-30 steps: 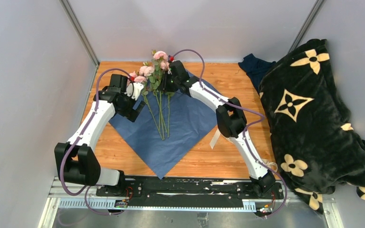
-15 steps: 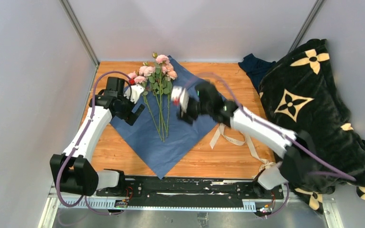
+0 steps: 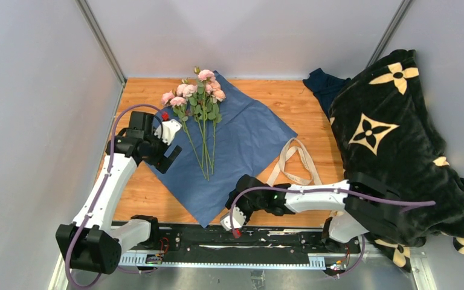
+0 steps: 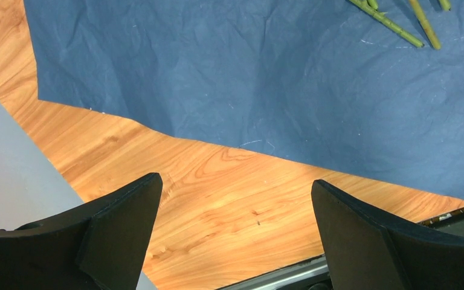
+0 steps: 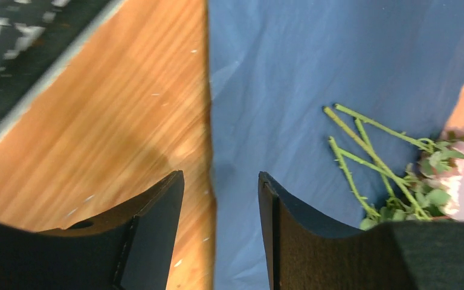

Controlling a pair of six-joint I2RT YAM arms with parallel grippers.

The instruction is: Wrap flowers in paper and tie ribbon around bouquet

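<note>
The flowers (image 3: 199, 96), pink roses on long green stems, lie on the slate blue paper (image 3: 241, 139), their heads near its far corner. Nothing is wrapped, so no bouquet shows. The cream ribbon (image 3: 296, 163) lies looped on the wood just off the paper's right corner. My left gripper (image 3: 170, 145) hovers open by the paper's left corner; its wrist view shows bare wood between the wide jaws (image 4: 235, 187) and paper (image 4: 248, 72) beyond. My right gripper (image 3: 237, 208) is low near the paper's near right edge, open, and that edge (image 5: 211, 121) runs between its fingers (image 5: 220, 181). Stems (image 5: 368, 151) show ahead.
A black blanket with beige flower shapes (image 3: 399, 139) is heaped along the right side, with a dark blue cloth (image 3: 323, 84) behind it. Grey walls close in the left and back. The arms' black base rail (image 3: 217, 235) runs along the near edge.
The right arm swung from the flower heads at the far side back to the paper's near edge, its jaws now closing. The flowers stay lying on the paper. The left gripper drew back slightly.
</note>
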